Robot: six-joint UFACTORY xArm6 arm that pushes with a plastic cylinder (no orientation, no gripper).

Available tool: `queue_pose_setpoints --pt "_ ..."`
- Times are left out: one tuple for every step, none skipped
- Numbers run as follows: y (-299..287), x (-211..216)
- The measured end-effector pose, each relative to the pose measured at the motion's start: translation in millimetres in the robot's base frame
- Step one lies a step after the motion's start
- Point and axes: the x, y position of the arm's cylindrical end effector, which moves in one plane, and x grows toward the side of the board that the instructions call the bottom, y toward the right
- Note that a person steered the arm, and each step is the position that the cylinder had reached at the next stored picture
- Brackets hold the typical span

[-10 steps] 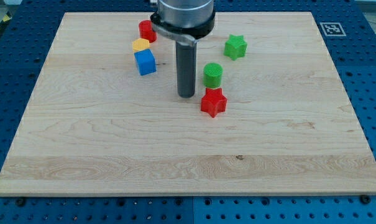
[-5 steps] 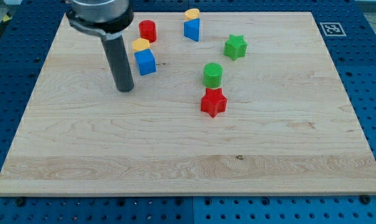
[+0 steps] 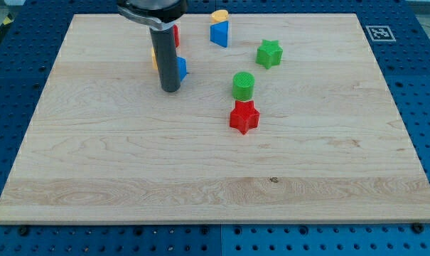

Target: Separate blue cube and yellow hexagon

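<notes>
Our tip (image 3: 170,89), a clawless rod, fronts the blue cube (image 3: 180,67), hiding the yellow hexagon (image 3: 153,57), seemingly to wedge them apart.

My tip (image 3: 170,89) rests on the board, the dark rod standing upright above it.

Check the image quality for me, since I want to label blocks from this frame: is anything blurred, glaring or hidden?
Camera view: lighting is even and soft, with no glare on the wooden board; the blocks look sharp. The rod casts hardly any shadow. My tip stands in front of the blue cube and hides most of it, the yellow hexagon and the red cylinder.
</notes>
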Motion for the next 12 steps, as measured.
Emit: queue_pose_setpoints --pt "-18 0" --pt "-31 -11" --pt "-17 -18" --pt "-13 -20" --pt "-13 -28" --pt "-13 -38" --pt "-12 -41" --pt "-5 -44" --pt "3 -33" --pt "4 -32" --pt "4 -51" --pt "8 -68"
